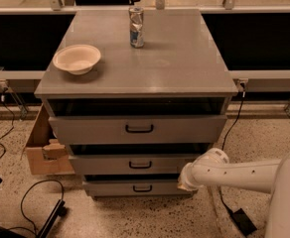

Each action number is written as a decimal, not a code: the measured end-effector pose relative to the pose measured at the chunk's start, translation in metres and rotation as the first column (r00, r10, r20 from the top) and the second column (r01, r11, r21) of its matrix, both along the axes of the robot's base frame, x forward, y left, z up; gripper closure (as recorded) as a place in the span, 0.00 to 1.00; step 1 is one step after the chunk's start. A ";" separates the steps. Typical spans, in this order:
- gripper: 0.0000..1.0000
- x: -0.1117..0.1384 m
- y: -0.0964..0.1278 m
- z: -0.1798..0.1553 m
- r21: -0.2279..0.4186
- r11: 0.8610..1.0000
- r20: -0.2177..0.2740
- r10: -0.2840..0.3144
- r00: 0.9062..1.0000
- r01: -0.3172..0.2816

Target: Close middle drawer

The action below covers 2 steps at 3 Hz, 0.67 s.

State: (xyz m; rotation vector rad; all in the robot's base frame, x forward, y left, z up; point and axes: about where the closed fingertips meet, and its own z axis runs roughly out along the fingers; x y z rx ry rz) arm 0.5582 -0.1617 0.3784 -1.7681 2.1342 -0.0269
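The middle drawer (135, 164) is the second of three in a grey cabinet; its short flat front has a small black handle and it stands pulled out a little, with a dark gap above it. My gripper (185, 184) is at the end of the white arm that reaches in from the right. It sits low at the right end of the drawer fronts, at the level of the middle and lowest drawers. Its tip touches or nearly touches the cabinet there.
The top drawer (139, 128) is also pulled out a little, and the lowest drawer (140, 187) sits below. A cream bowl (77, 59) and a can (136, 27) stand on the cabinet top (175, 63). A cardboard box (43, 148) is at the left; cables (33, 207) lie on the floor.
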 end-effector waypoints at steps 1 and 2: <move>0.87 -0.038 0.009 0.015 -0.089 0.990 -0.070 0.103 0.992 -0.109; 1.00 -0.092 0.009 0.045 -0.166 0.968 -0.155 0.165 0.974 -0.190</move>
